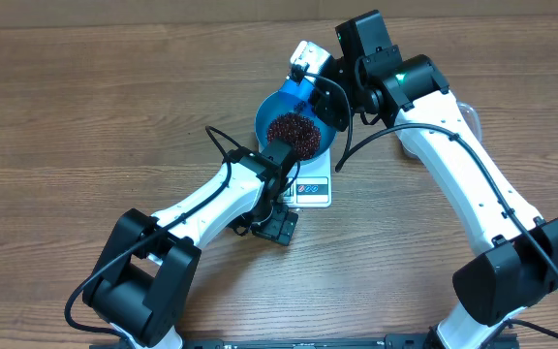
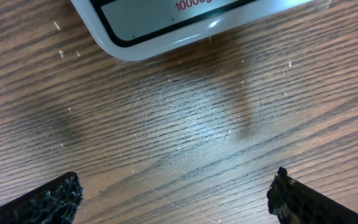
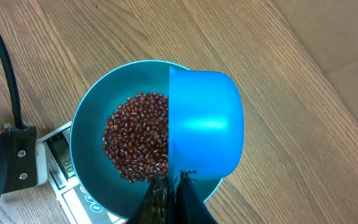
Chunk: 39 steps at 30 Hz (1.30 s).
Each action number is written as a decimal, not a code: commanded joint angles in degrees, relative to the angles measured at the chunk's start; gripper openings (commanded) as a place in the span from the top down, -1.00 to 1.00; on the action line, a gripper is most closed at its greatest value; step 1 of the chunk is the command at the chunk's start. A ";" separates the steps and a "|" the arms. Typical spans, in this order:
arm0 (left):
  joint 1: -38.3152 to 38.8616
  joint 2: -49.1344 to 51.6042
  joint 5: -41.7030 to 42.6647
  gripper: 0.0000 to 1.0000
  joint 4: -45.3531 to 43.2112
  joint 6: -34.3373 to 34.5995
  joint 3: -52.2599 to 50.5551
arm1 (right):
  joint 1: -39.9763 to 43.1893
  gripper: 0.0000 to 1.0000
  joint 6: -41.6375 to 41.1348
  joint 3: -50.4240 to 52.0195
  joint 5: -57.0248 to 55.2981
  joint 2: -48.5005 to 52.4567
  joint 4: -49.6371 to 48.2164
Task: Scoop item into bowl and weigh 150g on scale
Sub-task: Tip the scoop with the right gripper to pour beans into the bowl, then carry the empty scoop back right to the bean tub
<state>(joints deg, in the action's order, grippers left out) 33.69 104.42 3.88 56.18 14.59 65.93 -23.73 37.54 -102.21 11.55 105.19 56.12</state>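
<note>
The round blue bowl stands on the white scale and holds a heap of dark red-brown beans. In the right wrist view the beans lie in the bowl, and the scale's panel shows at its left. My right gripper is shut on the handle of a small blue scoop, which hangs tipped over the bowl's right half, its underside towards the camera. My left gripper stands open and empty over bare wood, just in front of the scale's edge.
A clear plastic tub peeks out behind the right arm at the far right. The left arm lies across the table from the front left towards the scale. Black cables loop beside the bowl.
</note>
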 commanded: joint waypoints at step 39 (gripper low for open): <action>-0.02 0.37 0.00 -0.99 0.15 -0.90 0.57 | -0.85 0.93 -13.42 -1.81 -3.61 -4.13 -5.77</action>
<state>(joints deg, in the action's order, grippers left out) 33.69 104.42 3.88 56.18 14.59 65.93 -25.08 29.65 -102.21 8.49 104.27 51.51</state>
